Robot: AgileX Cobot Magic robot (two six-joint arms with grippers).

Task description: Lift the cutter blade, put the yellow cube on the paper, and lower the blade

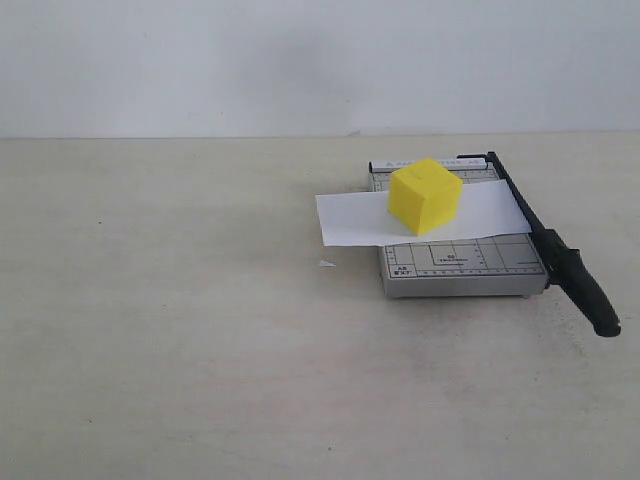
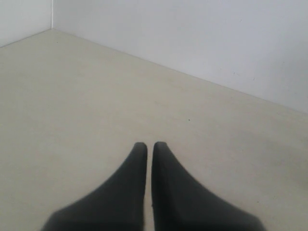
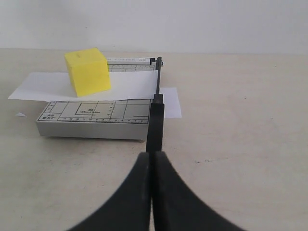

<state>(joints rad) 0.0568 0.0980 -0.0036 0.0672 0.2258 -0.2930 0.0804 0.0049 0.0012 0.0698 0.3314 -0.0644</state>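
Observation:
The yellow cube (image 1: 425, 195) (image 3: 87, 71) rests on the white paper (image 1: 350, 218) (image 3: 43, 86), which lies across the grey trimmer base (image 1: 460, 265) (image 3: 91, 115). The black cutter blade (image 1: 540, 235) (image 3: 155, 120) lies lowered along the base's right edge, its thick handle (image 1: 585, 290) sticking out past the front. Neither gripper shows in the exterior view. My right gripper (image 3: 153, 154) is shut and empty, in line with the handle end and short of it. My left gripper (image 2: 149, 144) is shut over bare table, holding nothing.
A tiny white paper scrap (image 1: 326, 264) (image 3: 20, 114) lies on the table left of the base. A white wall (image 1: 300, 60) backs the beige table (image 1: 150, 330). The left wrist view shows only tabletop and a wall corner.

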